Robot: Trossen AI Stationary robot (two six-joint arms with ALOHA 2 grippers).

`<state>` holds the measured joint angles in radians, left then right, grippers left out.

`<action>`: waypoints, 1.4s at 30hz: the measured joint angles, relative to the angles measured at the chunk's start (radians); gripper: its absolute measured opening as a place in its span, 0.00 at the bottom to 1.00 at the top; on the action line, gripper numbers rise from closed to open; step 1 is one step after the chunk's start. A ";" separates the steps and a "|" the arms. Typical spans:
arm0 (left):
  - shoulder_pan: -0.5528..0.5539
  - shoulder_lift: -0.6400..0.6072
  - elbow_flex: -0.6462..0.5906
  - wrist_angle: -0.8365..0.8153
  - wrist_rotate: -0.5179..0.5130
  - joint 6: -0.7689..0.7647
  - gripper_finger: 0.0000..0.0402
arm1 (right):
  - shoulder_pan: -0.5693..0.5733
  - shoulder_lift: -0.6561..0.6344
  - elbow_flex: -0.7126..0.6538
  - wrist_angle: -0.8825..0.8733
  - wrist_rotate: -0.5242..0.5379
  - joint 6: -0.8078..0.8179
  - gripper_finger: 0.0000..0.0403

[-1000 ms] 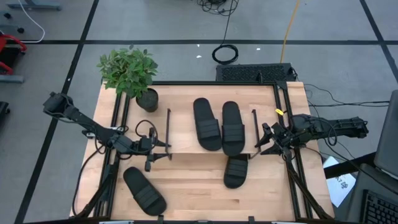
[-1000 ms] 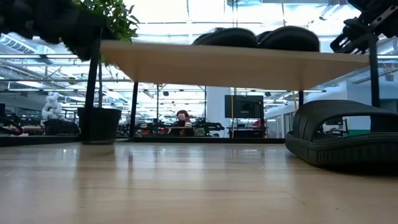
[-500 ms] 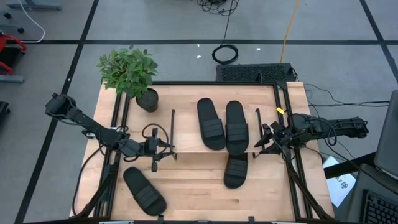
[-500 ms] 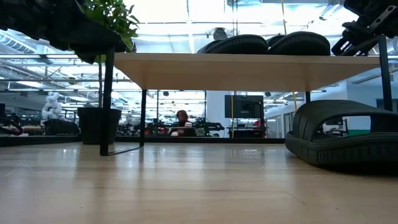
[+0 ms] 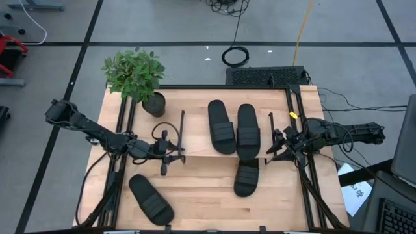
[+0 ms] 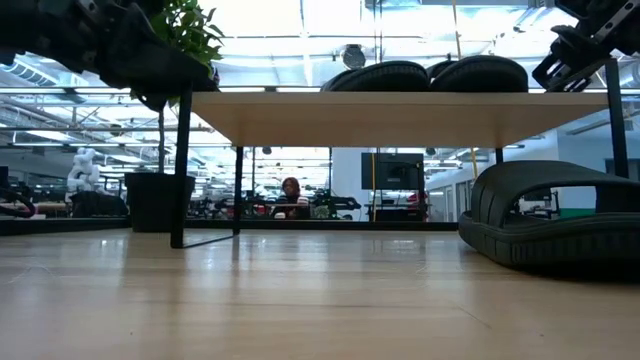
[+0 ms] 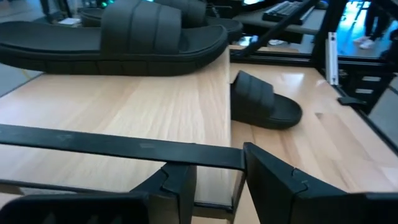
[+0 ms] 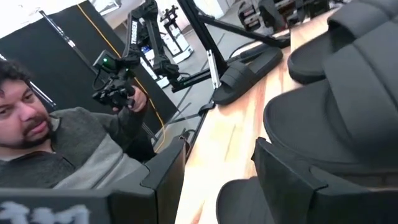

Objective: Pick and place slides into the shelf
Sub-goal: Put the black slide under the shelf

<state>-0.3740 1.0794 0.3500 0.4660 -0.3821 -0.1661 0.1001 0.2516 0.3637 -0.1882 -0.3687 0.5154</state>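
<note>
Here we are working on the shelf itself: the low rack with a pale wood top board (image 5: 195, 140) and thin black metal side frames. The left gripper (image 5: 170, 151) is sitting at the near corner of the rack's left frame. In the left wrist view its dark fingers (image 7: 273, 183) are standing narrow at the end of the black rail, so we are judging that it is clamped on the frame. The right gripper (image 5: 278, 146) is waiting just beside the right frame, its fingers apart and holding nothing.

Two black open-toe slide sandals (image 5: 221, 127) are lying side by side on the top board. A third slide (image 5: 246, 179) is lying half under the board's near edge. A fourth slide (image 5: 151, 199) is lying alone on the big wooden tabletop (image 5: 208, 195), near its front-left corner.

To do this step well, we are advising a low, level, slow pull. The frame is thin, flat and smooth, so a grip near the corner is likely resisting twist best. Any tilt is likely sending the pair sliding on the smooth board, though their ribbed rubbery soles should be helping them stay. We are also watching the third slide, which the rack's legs could catch, and the potted green plant (image 5: 135, 75) behind the left frame.
</note>
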 joint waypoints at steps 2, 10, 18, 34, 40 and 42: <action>0.000 0.000 0.000 0.002 0.018 0.000 0.32 | 0.000 0.000 0.000 0.012 0.001 -0.006 0.45; -0.004 0.000 0.000 0.004 0.069 -0.020 0.32 | 0.000 0.000 0.001 0.049 0.001 -0.012 0.45; -0.027 0.007 0.001 0.012 0.071 0.033 0.32 | 0.000 0.000 0.001 0.048 0.016 -0.040 0.45; -0.033 0.001 0.002 -0.016 0.012 0.078 0.55 | 0.000 0.000 0.001 -0.020 0.053 -0.041 0.45; -0.032 0.001 0.002 -0.017 0.011 0.069 0.78 | 0.000 0.000 0.001 -0.020 0.054 -0.052 0.45; -0.034 0.001 0.002 -0.019 -0.006 0.080 0.84 | 0.000 0.000 0.001 -0.019 0.056 -0.056 0.45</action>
<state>-0.4076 1.0801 0.3515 0.4473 -0.3879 -0.0862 0.0998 0.2520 0.3645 -0.2076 -0.3126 0.4598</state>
